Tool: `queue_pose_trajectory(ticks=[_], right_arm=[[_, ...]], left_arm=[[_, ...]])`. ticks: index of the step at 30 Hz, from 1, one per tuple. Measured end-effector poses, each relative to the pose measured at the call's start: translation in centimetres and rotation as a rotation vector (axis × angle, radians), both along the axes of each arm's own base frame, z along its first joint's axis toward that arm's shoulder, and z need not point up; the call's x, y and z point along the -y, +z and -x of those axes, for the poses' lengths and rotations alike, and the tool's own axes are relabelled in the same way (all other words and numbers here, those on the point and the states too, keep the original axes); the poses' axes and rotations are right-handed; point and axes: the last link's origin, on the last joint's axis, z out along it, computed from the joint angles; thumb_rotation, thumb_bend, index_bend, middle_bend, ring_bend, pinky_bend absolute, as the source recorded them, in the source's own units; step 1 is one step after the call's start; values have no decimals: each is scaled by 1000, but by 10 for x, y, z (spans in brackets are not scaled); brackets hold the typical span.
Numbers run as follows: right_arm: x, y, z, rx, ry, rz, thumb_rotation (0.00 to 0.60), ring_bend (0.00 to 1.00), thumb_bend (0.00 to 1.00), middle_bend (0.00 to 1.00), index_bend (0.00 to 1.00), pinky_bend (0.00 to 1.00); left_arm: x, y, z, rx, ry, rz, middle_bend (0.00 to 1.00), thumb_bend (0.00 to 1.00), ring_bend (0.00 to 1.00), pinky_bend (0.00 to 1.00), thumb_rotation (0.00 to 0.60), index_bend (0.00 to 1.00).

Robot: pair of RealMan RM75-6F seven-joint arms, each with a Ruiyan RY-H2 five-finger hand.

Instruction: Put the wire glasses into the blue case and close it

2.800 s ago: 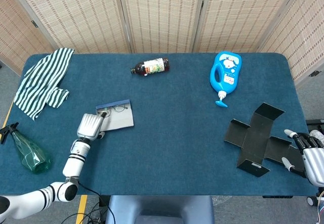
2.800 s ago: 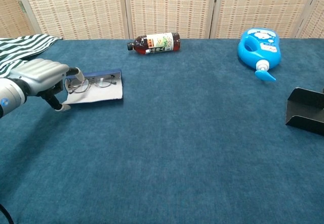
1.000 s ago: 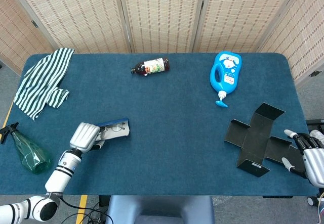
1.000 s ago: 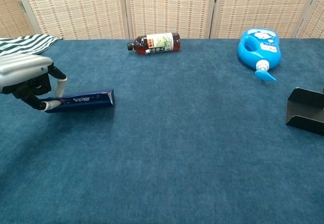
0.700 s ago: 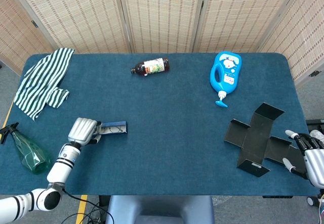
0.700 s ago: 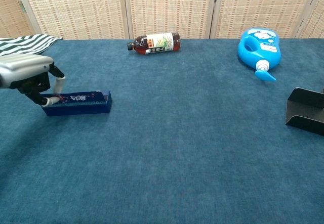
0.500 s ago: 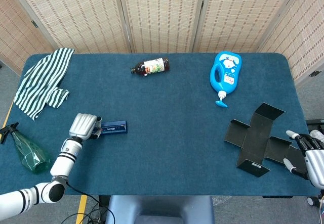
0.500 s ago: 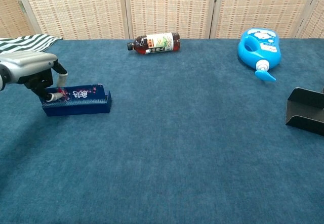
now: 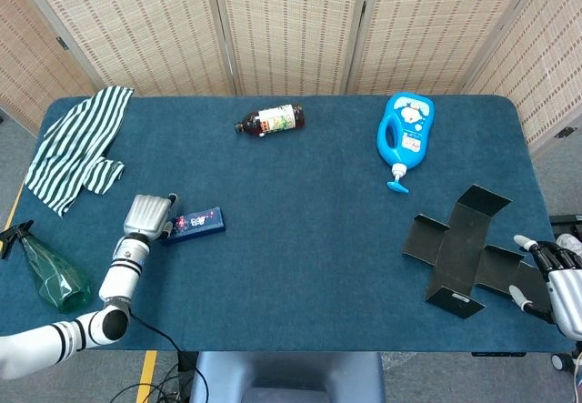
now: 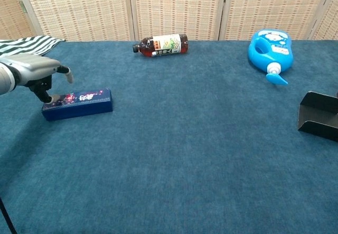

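Blue case [image 10: 77,103] lies flat and closed on the tabletop [image 10: 200,139], front left area, patterned lid facing up; also seen in head view [image 9: 194,223]. Wire glasses not visible, cannot tell from these views whether they are inside.

Left hand [image 10: 33,71] sits at the case's left end, palm down. One fingertip [image 10: 47,99] touches the top of the lid at that end; another finger [image 10: 67,74] sticks out above the case, not touching it. Nothing is gripped; fingers loosely bent and apart. Head view shows the same hand [image 9: 147,215] right against the case's left end.

Right hand [image 9: 556,276] is at the far right edge of the head view, just off the tabletop's front right corner, fingers apart, holding nothing. Its fingertips are near the flattened black cardboard box [image 9: 464,248], contact unclear. Not seen in chest view.

Other things: brown bottle [image 10: 160,45] lying on its side at the back centre, blue dispenser bottle [image 10: 270,49] lying back right, striped cloth [image 9: 75,146] at back left, green spray bottle [image 9: 50,277] at the front left edge, near the left forearm.
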Motion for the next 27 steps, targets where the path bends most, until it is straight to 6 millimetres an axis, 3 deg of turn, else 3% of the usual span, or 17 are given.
queue_pose_trajectory(ticks=[11, 15, 27], right_arm=[[2, -1, 1, 3, -3, -5, 600, 239, 264, 300, 171, 243], [2, -1, 2, 3, -3, -4, 600, 238, 264, 300, 171, 243], [2, 0, 4, 6, -9, -2, 600, 239, 264, 300, 171, 243]], left_arm=[[15, 11, -15, 58, 56, 113, 968, 464, 987, 1000, 600, 120], [17, 5, -15, 68, 63, 135, 967, 450, 987, 1000, 600, 151], [15, -21, -12, 66, 11, 87, 988, 421, 1000, 1000, 600, 470]])
